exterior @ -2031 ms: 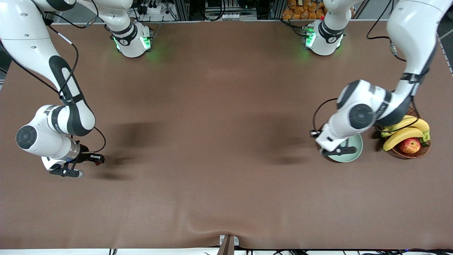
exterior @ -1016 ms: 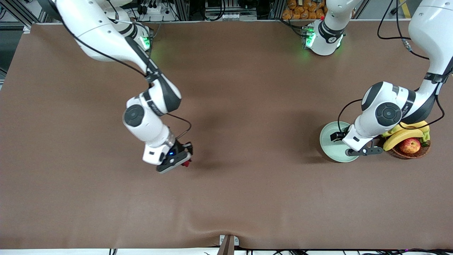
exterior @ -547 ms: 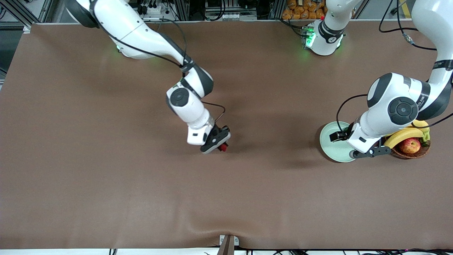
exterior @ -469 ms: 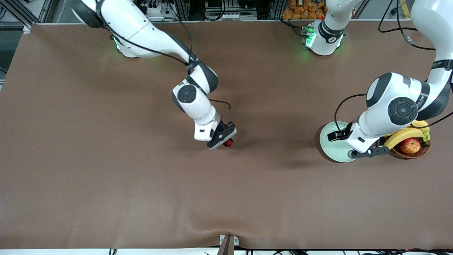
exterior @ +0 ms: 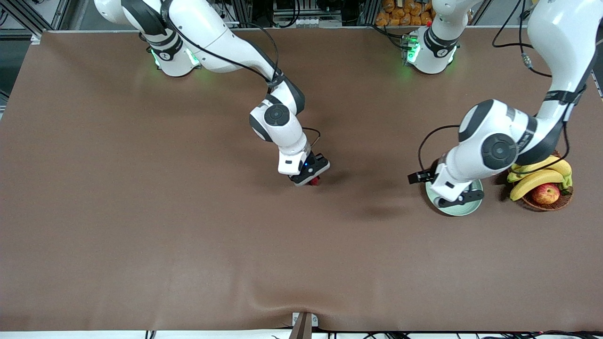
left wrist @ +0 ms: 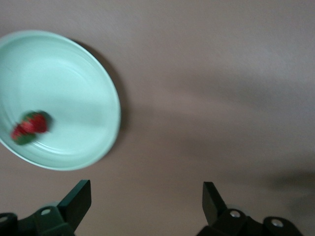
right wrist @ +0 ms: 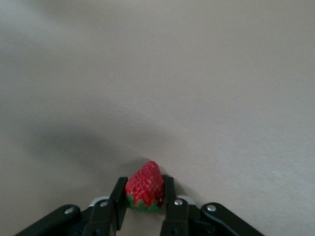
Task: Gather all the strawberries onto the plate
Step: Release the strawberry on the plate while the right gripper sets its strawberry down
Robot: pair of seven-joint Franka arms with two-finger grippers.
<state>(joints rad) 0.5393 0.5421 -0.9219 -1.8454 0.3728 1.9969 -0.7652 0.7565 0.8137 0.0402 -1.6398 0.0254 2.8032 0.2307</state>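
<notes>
— Two black fingers [right wrist: 118, 204] of my right gripper [right wrist: 143, 202] pinch a small red strawberry with a green leafy top [right wrist: 144, 186], over the middle of the brown cloth surface [exterior: 188, 226].

— Why so low?

— To set it down on the cloth nearer the round pale mint-green plate [left wrist: 74, 78], I judge.

— And your left gripper [left wrist: 145, 206]?

— Its fingers are spread wide and hold nothing, above the plate's edge. Two more small red strawberries lie in the plate, beside the brown wicker basket of bananas and an apple [exterior: 541, 186].

— A fourth berry?

— None shows.
</notes>
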